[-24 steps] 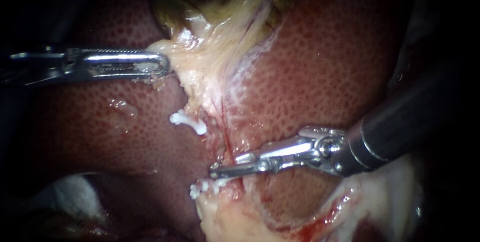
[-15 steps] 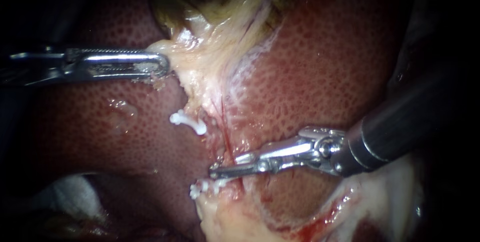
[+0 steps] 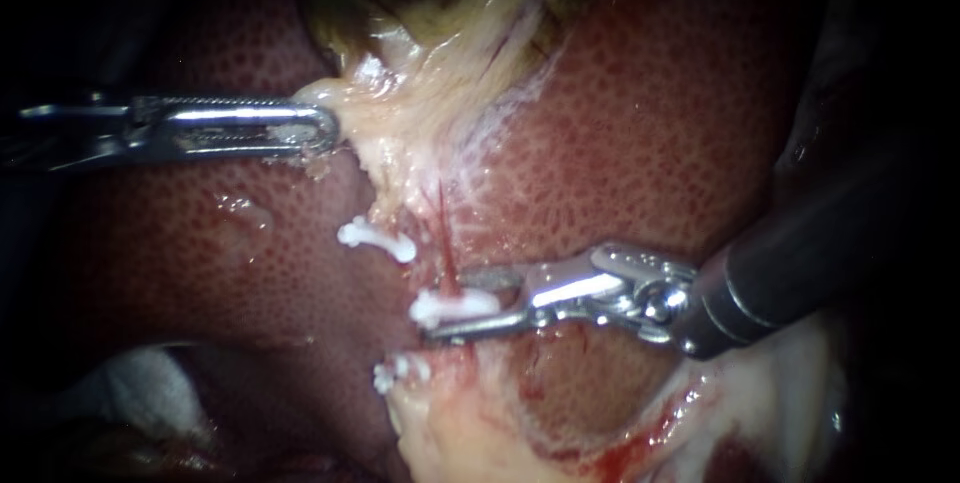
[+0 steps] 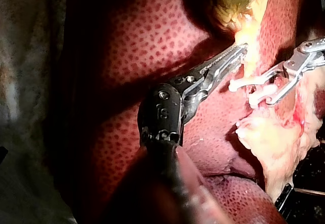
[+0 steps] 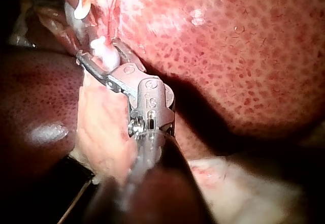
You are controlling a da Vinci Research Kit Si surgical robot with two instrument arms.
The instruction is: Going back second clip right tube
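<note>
the right tool (image 3: 458,301) has lifted and its jaws have parted, baring a white clip (image 3: 438,308) between them.

**SURFACE AND WHAT LIES ON IT**

Surface: the surface itself cannot be made out. One covering shows, a pale, crumpled cloth (image 3: 150,383). It sits below and behind the left instrument's pincer (image 3: 325,133), well apart from it. It comes out from under the liver's edge, with a dark shadow between the two. In the left wrist view a grey-white cloth lies off to one side of that instrument's shaft, behind the pincer and past the liver's rim.

On the cloth: one liver (image 3: 650,123), dark red, finely mottled, wet. It spreads beneath both pincers, the right instrument's pincer (image 3: 448,301) included, and reaches well beyond each.
</note>
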